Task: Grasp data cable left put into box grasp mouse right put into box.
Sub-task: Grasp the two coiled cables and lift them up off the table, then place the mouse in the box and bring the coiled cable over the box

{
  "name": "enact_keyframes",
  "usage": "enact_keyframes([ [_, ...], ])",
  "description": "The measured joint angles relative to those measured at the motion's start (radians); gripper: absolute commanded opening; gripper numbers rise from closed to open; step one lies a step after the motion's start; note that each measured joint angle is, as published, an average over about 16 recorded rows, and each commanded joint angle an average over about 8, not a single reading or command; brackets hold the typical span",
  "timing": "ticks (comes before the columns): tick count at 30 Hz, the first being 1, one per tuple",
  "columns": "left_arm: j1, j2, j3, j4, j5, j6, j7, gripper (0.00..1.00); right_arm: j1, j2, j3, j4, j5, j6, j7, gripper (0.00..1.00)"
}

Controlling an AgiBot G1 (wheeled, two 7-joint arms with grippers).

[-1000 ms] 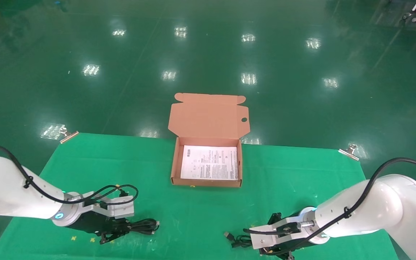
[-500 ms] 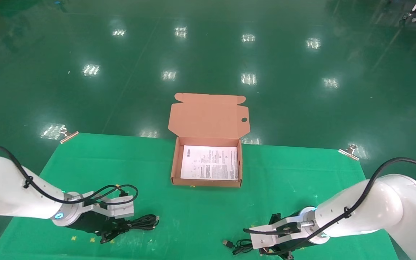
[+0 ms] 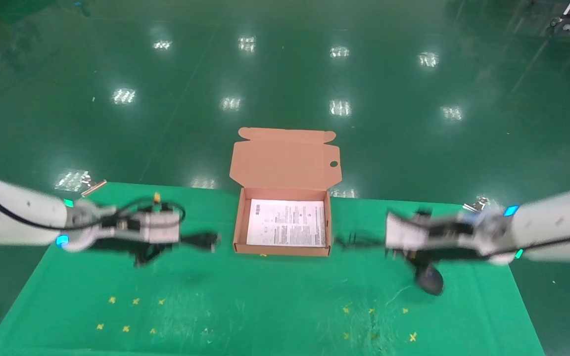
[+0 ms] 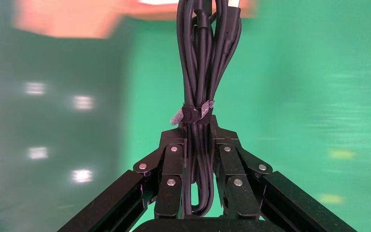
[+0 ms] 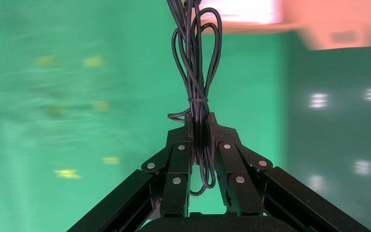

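The salmon-orange box (image 3: 283,250) stands open at the table's far middle, lid (image 3: 285,159) up, white leaflet (image 3: 287,222) inside. My left gripper (image 3: 182,241) hovers just left of the box, shut on the black data cable (image 3: 202,241). In the left wrist view the gripper (image 4: 198,121) clamps the looped bundle (image 4: 205,58). My right gripper (image 3: 383,242) hovers just right of the box, shut on the mouse's coiled cord (image 3: 354,242). The black mouse (image 3: 428,283) dangles below it. In the right wrist view the gripper (image 5: 200,123) pinches the cord bundle (image 5: 195,63).
A green cloth (image 3: 265,296) covers the table, held by metal clips at the far corners (image 3: 92,186) (image 3: 478,204). Small yellow cross marks (image 3: 126,328) dot its near part. The box also shows blurred in the left wrist view (image 4: 77,19) and the right wrist view (image 5: 338,24).
Both arms have risen from the table's near edge and swung toward the box. The data cable and the mouse have left the cloth with them.
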Motion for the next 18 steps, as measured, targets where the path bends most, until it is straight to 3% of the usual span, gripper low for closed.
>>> enact_keyframes([
  [8,-0.022,0.013,0.011,-0.218,0.200,-0.115,-0.134,0.00,0.129,-0.043,0.062,0.041,-0.008,0.069,0.039,0.00],
  [18,-0.054,0.078,0.010,-0.298,0.382,-0.180,-0.253,0.00,0.265,-0.231,0.101,-0.118,0.020,0.167,-0.040,0.00],
])
